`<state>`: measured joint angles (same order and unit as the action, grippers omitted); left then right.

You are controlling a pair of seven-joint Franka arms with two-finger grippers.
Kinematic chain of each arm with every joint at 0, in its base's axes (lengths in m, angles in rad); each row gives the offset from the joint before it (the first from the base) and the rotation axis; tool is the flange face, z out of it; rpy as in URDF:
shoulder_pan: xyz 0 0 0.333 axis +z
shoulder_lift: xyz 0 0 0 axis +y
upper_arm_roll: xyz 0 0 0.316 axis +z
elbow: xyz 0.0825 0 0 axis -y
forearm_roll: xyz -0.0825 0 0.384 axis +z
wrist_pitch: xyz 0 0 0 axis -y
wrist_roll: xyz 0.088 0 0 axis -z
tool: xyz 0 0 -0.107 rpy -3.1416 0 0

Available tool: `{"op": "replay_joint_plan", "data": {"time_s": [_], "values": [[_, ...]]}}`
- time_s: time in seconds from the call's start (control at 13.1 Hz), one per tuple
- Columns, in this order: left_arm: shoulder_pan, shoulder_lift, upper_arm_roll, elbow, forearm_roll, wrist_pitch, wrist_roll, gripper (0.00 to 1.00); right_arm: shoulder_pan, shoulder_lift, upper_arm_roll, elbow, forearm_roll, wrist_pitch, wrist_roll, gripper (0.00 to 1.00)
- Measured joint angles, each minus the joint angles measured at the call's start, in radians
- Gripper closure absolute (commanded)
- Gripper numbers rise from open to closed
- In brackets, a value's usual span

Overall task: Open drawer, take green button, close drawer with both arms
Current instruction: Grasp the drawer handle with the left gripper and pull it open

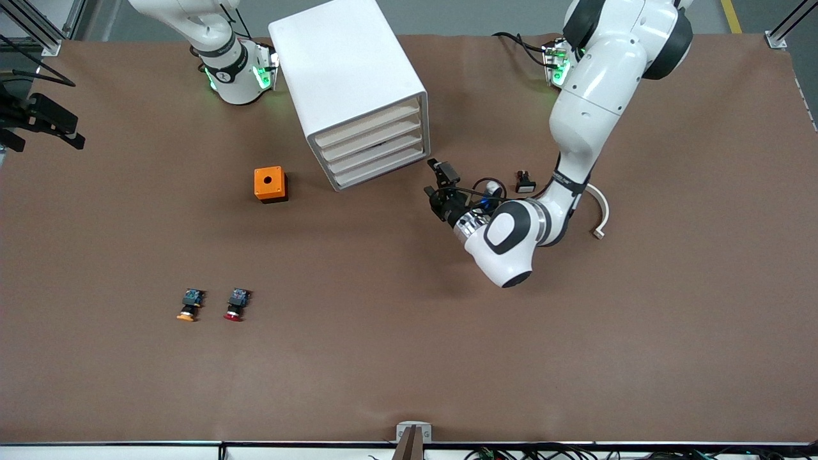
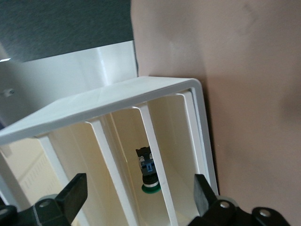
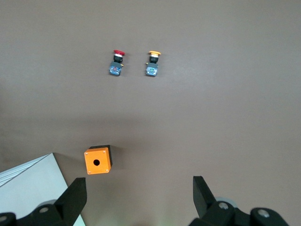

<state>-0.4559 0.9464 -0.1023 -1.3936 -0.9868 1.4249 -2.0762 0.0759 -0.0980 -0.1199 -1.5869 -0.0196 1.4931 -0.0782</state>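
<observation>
The white cabinet [image 1: 348, 76] stands near the robots' bases, its front open, with cream shelves inside. In the left wrist view the green-capped button [image 2: 149, 175] lies on one of the middle shelves. My left gripper [image 1: 434, 179] is open and empty, low over the table just in front of the shelves, fingers [image 2: 74, 192] spread wide. My right gripper [image 3: 139, 195] is open and empty, held high away from the cabinet at the right arm's end; that arm waits [image 1: 238, 70].
A small orange box with a hole [image 1: 270, 184] sits beside the cabinet. An orange-capped button [image 1: 190, 305] and a red-capped button [image 1: 236, 305] lie nearer to the front camera. A small black part [image 1: 525, 182] and a white curved piece [image 1: 601, 214] lie by the left arm.
</observation>
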Motion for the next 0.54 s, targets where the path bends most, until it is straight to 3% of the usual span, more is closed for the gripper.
{"op": "replay_joint_plan", "data": {"time_s": [0.23,0.54], "values": [[-0.048,0.036,-0.002,0.001,-0.032,0.000,-0.016,0.36,0.000,0.000,0.000,0.000,-0.005,0.000,0.000,0.00],[-0.104,0.056,-0.002,0.001,-0.034,0.000,-0.035,0.43,0.000,0.000,-0.001,0.000,0.010,-0.001,0.001,0.00]]}}
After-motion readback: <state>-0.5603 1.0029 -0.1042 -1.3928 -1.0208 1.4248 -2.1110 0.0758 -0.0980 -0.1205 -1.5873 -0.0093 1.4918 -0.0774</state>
